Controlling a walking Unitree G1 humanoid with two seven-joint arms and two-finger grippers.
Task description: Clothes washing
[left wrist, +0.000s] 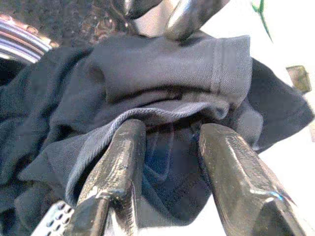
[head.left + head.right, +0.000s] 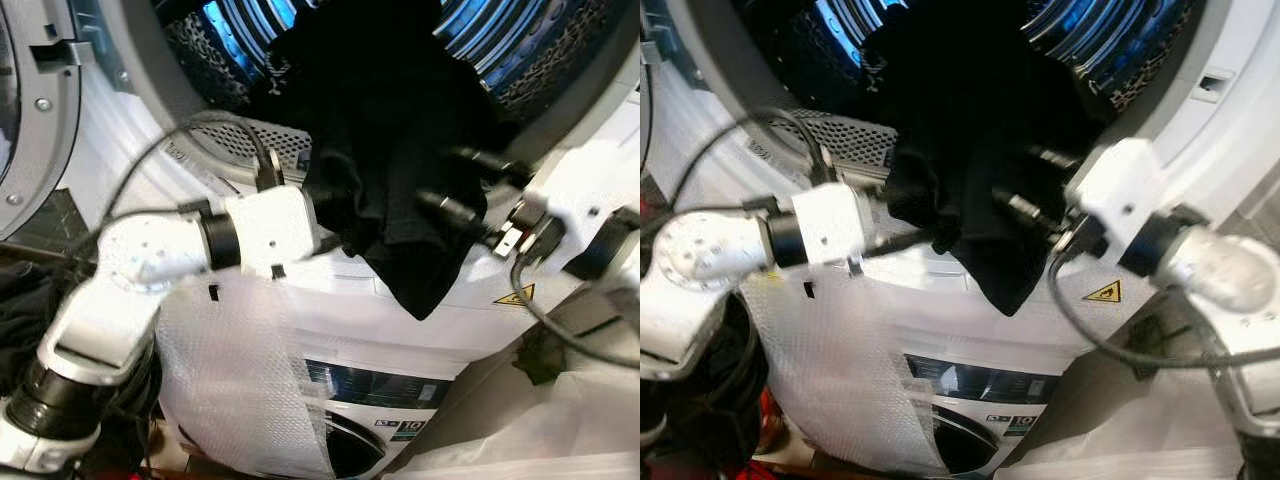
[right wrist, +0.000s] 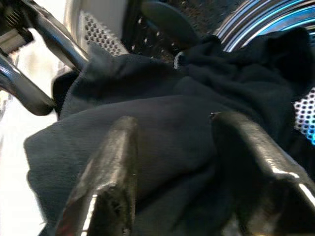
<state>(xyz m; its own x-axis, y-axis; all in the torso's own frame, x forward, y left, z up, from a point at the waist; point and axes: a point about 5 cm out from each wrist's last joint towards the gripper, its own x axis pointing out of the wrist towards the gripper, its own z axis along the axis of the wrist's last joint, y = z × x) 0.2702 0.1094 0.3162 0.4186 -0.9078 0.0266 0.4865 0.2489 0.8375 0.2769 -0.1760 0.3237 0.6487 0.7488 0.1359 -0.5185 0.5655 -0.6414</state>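
Note:
A black garment (image 2: pixel 400 150) hangs out of the open drum (image 2: pixel 225 35) and drapes over the white front rim (image 2: pixel 235 140). My left gripper (image 1: pixel 172 132) reaches in from the left. Its fingers stand open, apart around a bunched fold of the dark cloth, and in the eye views their tips are buried in the garment. From the right, my right gripper (image 2: pixel 452 182) pushes into the same garment. It is open too, both black fingers (image 3: pixel 115 147) spread and pressing against the fabric.
The round door (image 2: pixel 30 100) stands open at the left. Below is a second machine's front, part covered in bubble wrap (image 2: pixel 230 370). Loose black cables (image 2: pixel 150 160) loop by my left wrist, and another cable (image 2: pixel 1080 320) hangs under the right wrist.

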